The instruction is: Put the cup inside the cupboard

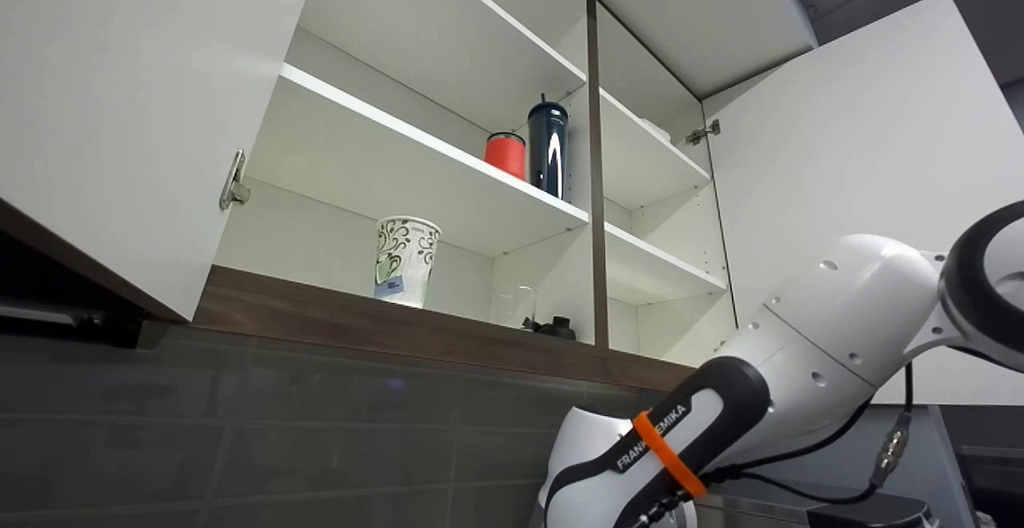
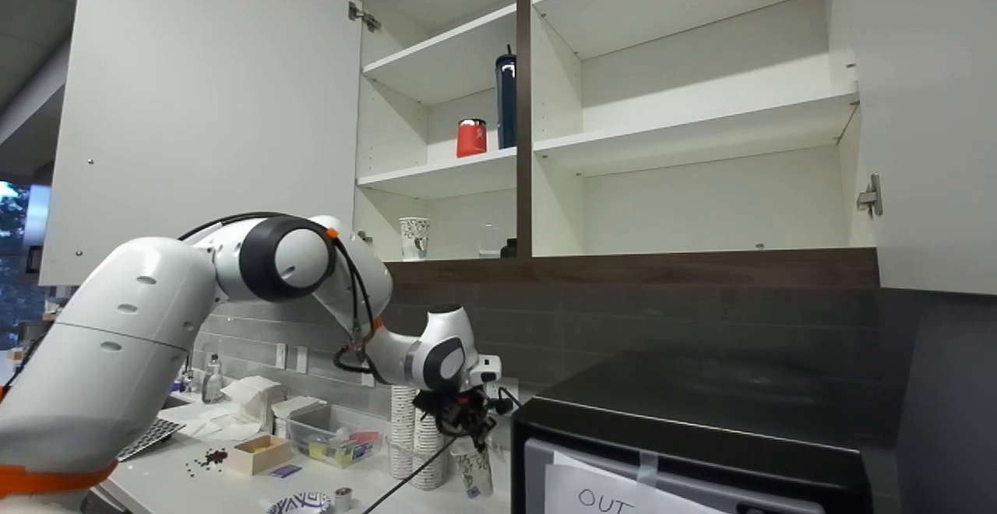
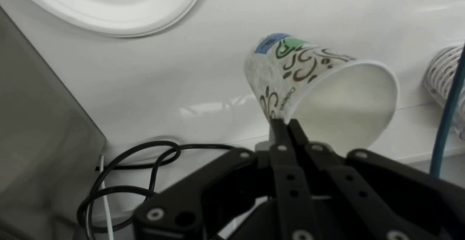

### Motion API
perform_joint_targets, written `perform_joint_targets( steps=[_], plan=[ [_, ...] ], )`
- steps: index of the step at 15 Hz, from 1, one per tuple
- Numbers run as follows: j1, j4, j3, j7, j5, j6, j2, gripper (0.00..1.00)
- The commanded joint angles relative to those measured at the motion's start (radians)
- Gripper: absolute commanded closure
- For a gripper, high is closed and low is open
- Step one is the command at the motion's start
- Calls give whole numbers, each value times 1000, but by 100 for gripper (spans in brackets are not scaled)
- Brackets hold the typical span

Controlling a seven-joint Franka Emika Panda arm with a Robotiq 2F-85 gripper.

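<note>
The pale cup with a brown and green swirl pattern hangs tilted in my gripper in the wrist view, its open mouth facing lower right. My gripper is shut on the cup's rim wall, one finger inside and one outside. In an exterior view the gripper holds the cup low over the counter, left of a black appliance. The white cupboard stands open above, also in an exterior view. A similar white patterned cup stands upright on its bottom shelf. The gripper is out of view there.
A red cup and dark tumbler stand on the middle shelf. A clear glass and black object are on the bottom shelf. Cup stacks stand beside the gripper, the black appliance right. Cables lie nearby.
</note>
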Motion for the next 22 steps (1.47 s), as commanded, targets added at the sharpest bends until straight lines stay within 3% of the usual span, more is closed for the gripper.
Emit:
perform_joint_targets(
  steps=[1,6,10,18,19,22],
  plan=[
    [-59,-125,64,-81,34,-177,-173,99],
    [-101,-192,93,-173,107,-458,-335,99],
    [-104,-240,94,-176,114,-588,-435,99],
    [-83,-349,114,-210,190,-563,-669,99],
    [-95,-291,120,-182,150,-585,-589,99],
    [-94,-293,121,-183,152,-585,-612,96]
  ],
)
